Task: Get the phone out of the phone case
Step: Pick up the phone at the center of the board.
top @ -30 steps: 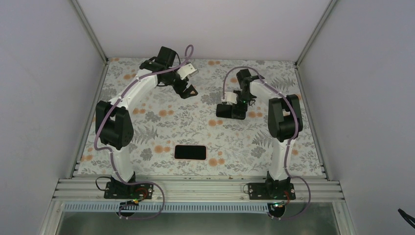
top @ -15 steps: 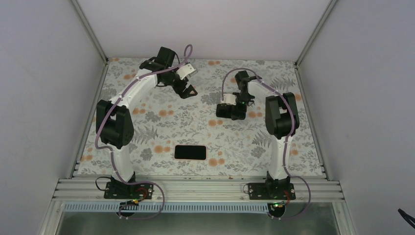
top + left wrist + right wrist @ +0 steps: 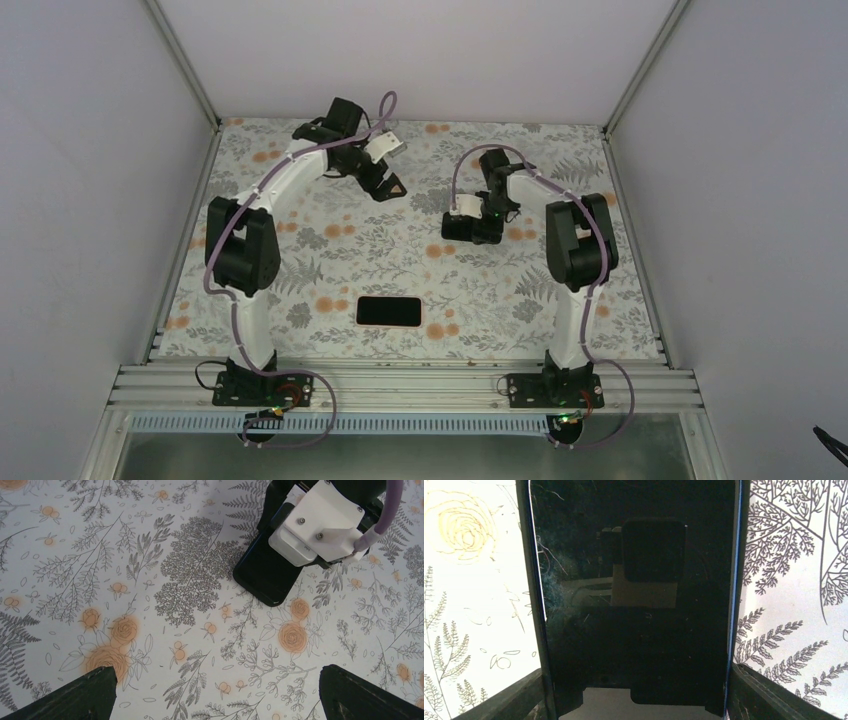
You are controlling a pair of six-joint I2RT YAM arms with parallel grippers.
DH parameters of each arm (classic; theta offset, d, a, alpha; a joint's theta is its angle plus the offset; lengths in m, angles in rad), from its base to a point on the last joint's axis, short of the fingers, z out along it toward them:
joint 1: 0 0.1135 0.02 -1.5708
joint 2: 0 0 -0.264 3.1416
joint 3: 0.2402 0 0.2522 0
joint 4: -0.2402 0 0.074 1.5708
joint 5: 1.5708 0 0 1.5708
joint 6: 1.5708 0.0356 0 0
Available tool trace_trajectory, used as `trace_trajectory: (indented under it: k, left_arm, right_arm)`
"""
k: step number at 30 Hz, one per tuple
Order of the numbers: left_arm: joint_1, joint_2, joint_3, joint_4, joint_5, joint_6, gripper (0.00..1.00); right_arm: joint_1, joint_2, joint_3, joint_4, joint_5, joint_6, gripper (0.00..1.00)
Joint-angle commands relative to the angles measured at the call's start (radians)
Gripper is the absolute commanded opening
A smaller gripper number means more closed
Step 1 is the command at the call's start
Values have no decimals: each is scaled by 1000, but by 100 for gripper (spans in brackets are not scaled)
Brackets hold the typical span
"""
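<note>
Another device with a pink rim lies screen up near the table's front middle. Neither gripper is near it. My left gripper hangs open and empty over the far middle of the table; the left wrist view shows its spread fingertips over bare cloth. My right gripper is further right, its fingers against both long sides of a black slab, the phone in its case. This slab also shows in the left wrist view.
The table wears a floral cloth with grey leaves and orange roses. Grey walls with metal posts close in the left, right and back sides. A metal rail runs along the front edge by the arm bases.
Both arms shifted slightly at the far side of the table. The right gripper and the black slab stayed almost in place. The pink-rimmed device has not moved.
</note>
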Motion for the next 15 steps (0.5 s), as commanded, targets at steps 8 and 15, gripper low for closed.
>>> trace_trajectory:
  k: [8, 15]
  left_arm:
    - [8, 244, 224, -115, 255, -27, 100]
    - [11, 407, 323, -116, 346, -102, 100]
  right_arm:
    - [3, -80, -19, 68, -63, 35, 79]
    - [1, -149, -1, 41, -172, 70, 79]
